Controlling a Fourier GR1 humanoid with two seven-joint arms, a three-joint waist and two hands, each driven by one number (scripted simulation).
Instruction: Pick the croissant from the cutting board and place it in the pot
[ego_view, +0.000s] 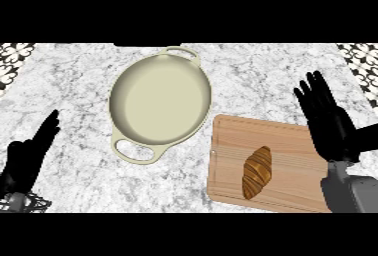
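Closest in, at the lower right, the grey right forearm (351, 192) comes up from the bottom edge and ends in the right robot hand (328, 122). Its fingers are straight and slightly spread, pointing toward the top of the view, and it has hold of nothing.

Just to the left of that arm lies the croissant (257, 171), golden-brown and ridged. Its length runs nearly up and down the view, with its upper tip leaning a little to the right. Neither hand touches it. It rests on the cutting board (291, 145), in the board's lower middle part.

The board is pale wood with a groove near its edge. It sits slightly turned on the worktop (251, 75), and the right robot hand and forearm cover its right side. Whether that hand touches the wood cannot be told.

Near the board's upper left corner, but apart from it, stands the pot (159, 100). It is a shallow cream oval showing a plain floor, with one loop handle (184, 51) at its upper end and another at its lower left.

The worktop is white marble veined with grey. At the view's left edge the left robot hand (26, 157) rests with its fingers straight and open, pointing up and to the right, apart from the pot.
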